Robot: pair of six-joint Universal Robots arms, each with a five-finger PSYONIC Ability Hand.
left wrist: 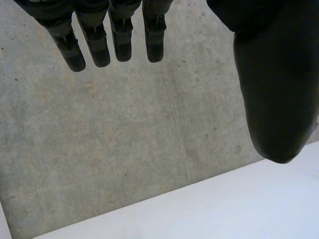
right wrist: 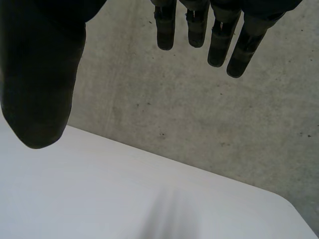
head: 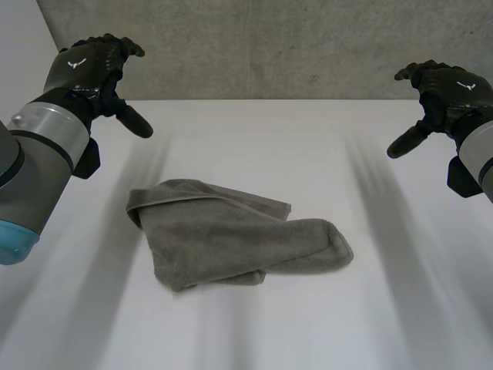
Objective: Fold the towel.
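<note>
Grey towel (head: 235, 235) lies crumpled mid-table (head: 308, 324), long axis running left-right, bulkier rounded end toward robot's right. Left hand (head: 88, 69) and right hand (head: 447, 89) hover well apart from towel, above far corners, fingers (left wrist: 94, 42) relaxed, holding nothing; prob. parked clear before a grasp.

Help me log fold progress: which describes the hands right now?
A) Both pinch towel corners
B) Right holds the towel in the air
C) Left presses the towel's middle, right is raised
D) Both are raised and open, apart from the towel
D: the left hand and right hand hang above the table with straight fingers holding nothing, and the towel lies rumpled between them, untouched.
</note>
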